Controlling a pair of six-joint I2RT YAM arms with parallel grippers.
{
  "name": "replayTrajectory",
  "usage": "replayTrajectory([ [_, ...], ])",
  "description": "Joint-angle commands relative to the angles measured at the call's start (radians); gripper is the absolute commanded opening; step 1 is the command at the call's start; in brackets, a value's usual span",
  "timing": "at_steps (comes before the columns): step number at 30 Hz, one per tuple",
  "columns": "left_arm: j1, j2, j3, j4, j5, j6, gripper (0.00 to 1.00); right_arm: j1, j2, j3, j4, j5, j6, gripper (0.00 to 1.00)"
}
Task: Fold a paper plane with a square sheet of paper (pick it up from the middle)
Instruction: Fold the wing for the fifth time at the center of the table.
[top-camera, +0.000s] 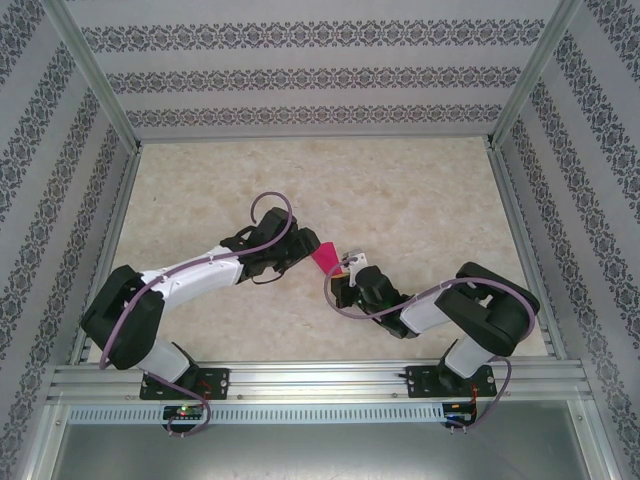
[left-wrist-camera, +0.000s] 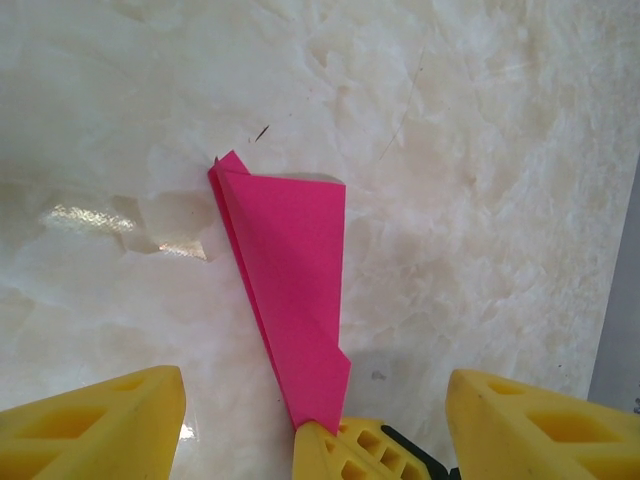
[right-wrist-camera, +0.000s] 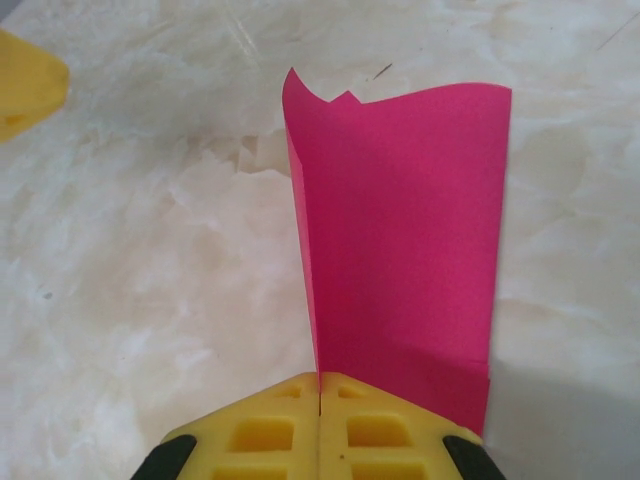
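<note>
Folded magenta paper plane (top-camera: 326, 257) over the middle of the marbled table (top-camera: 420, 200), narrow end pinched in the closed right gripper (right-wrist-camera: 320, 385), left gripper (top-camera: 300, 246) just beside, spread wide, holding nothing.

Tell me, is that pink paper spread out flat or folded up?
Folded. The pink paper tapers to a narrow point with doubled layers along one edge, and the right gripper is shut on that narrow end.

A robotics lab test cell: a cream marble-patterned tabletop (top-camera: 400, 190) boxed in by grey floral-striped wall panels (top-camera: 300, 75) on silver aluminium profile posts (top-camera: 92, 75), with two black-and-white robot arms (top-camera: 190, 272) bolted to a slotted aluminium rail (top-camera: 320, 380) at the near edge.
</note>
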Motion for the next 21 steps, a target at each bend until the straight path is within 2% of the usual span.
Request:
replayTrajectory([
  [1, 0.008, 0.021, -0.002, 0.018, 0.026, 0.023, 0.71, -0.023, 0.024, -0.016, 0.101, -0.067, 0.129, 0.00],
  [13, 0.007, 0.044, 0.000, 0.055, 0.052, 0.030, 0.70, -0.115, 0.112, -0.047, 0.259, -0.224, 0.436, 0.00],
  [17, 0.006, 0.066, 0.003, 0.098, 0.087, 0.031, 0.68, -0.174, 0.149, -0.042, 0.309, -0.313, 0.559, 0.01],
  [21, 0.007, 0.099, 0.018, 0.118, 0.108, 0.037, 0.71, -0.193, 0.152, -0.041, 0.329, -0.346, 0.569, 0.01],
])
